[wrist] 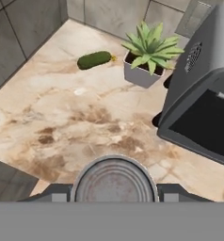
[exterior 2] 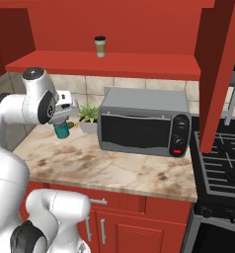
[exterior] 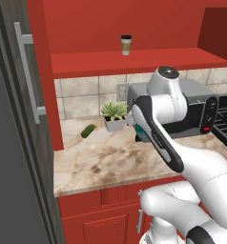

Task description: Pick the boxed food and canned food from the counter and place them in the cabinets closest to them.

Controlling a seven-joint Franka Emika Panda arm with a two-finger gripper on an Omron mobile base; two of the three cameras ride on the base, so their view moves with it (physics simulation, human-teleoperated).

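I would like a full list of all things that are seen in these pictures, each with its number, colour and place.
canned food: one, teal-blue with silvery top, held above the counter in the claw
paper cup: one, tan with dark lid, on the open red shelf
potted plant: one, green in a grey pot, at the back of the counter beside the toaster oven
cucumber: one, dark green, lying on the counter left of the plant
toaster oven: one, grey with dark door, on the counter
stove: one, dark grates, right of the counter
counter: one, beige with brown streaks, on red base units
shelf: one, red, the floor of the open wall cabinet
claw: one, shut on the can
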